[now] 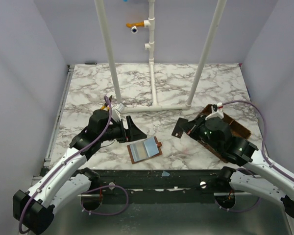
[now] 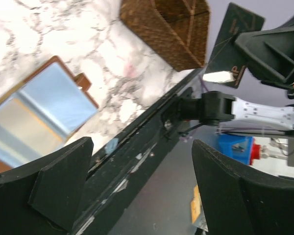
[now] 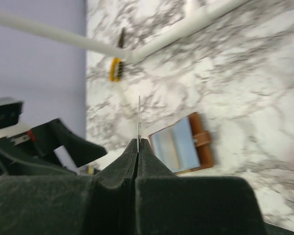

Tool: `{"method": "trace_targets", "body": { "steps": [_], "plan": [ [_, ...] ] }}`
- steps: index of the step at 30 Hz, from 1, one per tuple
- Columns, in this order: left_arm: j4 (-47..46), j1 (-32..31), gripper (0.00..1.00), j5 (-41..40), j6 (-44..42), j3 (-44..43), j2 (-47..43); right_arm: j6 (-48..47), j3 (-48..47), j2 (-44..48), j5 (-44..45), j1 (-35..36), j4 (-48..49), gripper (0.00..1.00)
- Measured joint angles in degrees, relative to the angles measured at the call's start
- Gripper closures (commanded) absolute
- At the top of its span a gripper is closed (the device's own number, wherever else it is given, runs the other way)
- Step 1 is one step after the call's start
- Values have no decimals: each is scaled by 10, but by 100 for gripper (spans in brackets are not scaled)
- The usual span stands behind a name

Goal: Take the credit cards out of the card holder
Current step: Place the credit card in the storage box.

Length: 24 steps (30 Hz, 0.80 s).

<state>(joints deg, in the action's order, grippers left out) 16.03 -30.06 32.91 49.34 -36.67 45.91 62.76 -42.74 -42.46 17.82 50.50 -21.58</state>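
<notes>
So here's where I'm at. My right tool is clamped tight on a dark card. From my right wrist view it's edge-on, just a thin line sticking up out of the pinched fingers. My left wrist view shows its dark face with thin lines across it. The card is up in the air, off the surface, right of the card holder and near the woven basket.

My left tool is released, fingers spread wide with nothing between them. It hangs just left of the card holder, pointing across toward my right arm.

The card holder lies flat and open on the marble, close to the near edge and roughly between my two tools. Neither one is touching it. The snap tab sticks out on its right side, and the blue-grey clear pockets face up. What looks like a yellowish card shows through one pocket, but I can't tell how many cards are in there.

The basket sits on the right side of the surface, mostly under my right arm. The white pipe frame stands further back.
</notes>
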Motion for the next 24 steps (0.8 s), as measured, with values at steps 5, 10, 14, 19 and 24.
{"method": "trace_targets", "body": {
  "steps": [5,10,14,19,24],
  "plan": [
    [50,0,15,-25,-41,-11,12,2,-24,1,99,0,-133,99],
    [70,0,15,-29,-68,-21,32,16,-44,-17,173,0,-251,99],
    [72,-1,15,-29,-82,-23,45,32,-66,-50,219,0,-322,99],
    [75,-1,15,-29,-96,-24,57,42,-89,-83,252,-21,-382,99],
    [77,-1,15,-28,-104,-33,74,32,-102,-130,253,-97,-402,99]
  ]
}}
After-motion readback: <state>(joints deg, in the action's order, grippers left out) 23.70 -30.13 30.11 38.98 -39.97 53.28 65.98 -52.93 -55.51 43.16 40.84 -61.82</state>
